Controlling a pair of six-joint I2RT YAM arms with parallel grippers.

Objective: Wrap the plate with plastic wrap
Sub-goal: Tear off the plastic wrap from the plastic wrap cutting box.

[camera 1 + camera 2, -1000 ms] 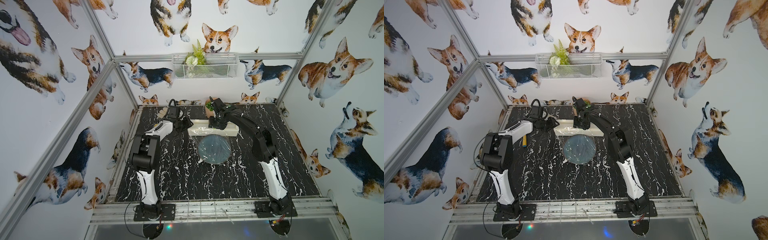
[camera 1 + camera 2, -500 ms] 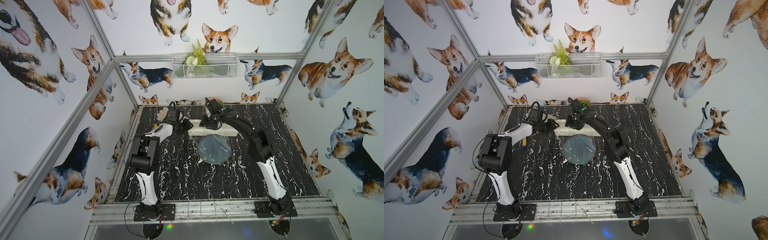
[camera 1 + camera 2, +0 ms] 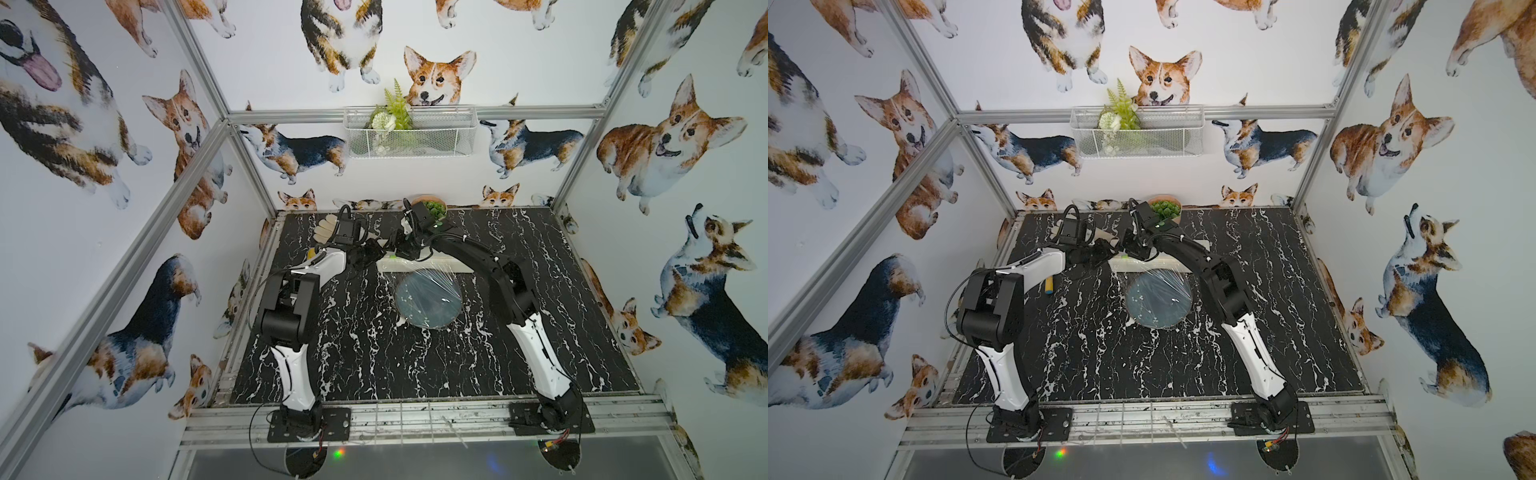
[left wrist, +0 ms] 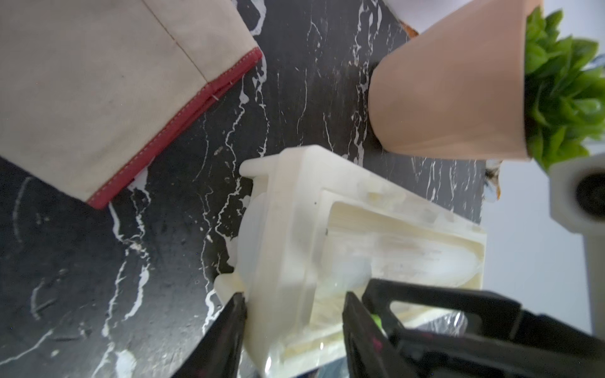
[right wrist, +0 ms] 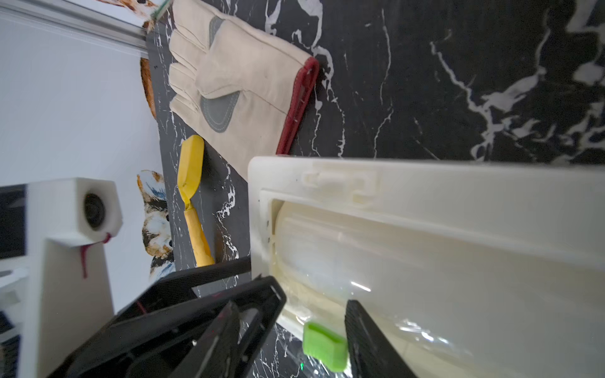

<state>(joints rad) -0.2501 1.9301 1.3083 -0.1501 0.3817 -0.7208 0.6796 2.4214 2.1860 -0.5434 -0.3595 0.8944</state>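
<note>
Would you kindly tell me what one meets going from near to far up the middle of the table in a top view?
plate, covered with plastic wrap → dispenser box → plant pot → wire basket on the back wall.

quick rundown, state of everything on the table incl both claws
dispenser box, lying flat behind the plate
green slider, at the box's end
plastic wrap, drawn from the box over the plate, seemingly uncut
plate, lying flat under the wrap
left claw, jaws apart astride the box's end, grip unclear
right claw, open, slider between its jaws
glove, lying flat
plant pot, upright
</note>
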